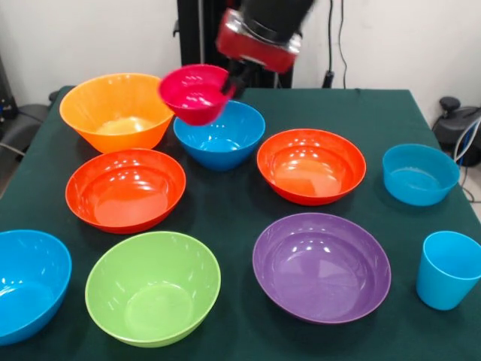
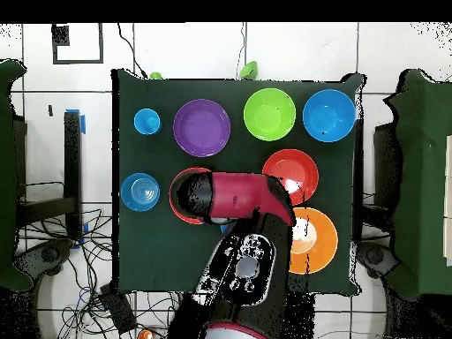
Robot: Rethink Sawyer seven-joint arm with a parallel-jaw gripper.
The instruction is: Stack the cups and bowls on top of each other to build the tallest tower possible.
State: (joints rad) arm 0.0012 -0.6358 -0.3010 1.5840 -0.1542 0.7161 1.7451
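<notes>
The bowls, such as the purple one (image 1: 322, 267), look like smooth, glossy plastic with bright highlights. The tumbler (image 1: 449, 269) at 4 o'clock looks duller plastic. The table (image 1: 240, 195) wears matt green cloth.

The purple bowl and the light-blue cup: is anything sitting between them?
No. In the front view only bare green table separates the purple bowl from the cup.

Bright, even light on my front feed, with one blurred patch.

I see white glare spots on the purple bowl (image 1: 322, 267) and lime bowl (image 1: 152, 286); shadows are soft. The magenta bowl (image 1: 195, 92) and gripper (image 1: 229, 83) smear with motion blur.
</notes>
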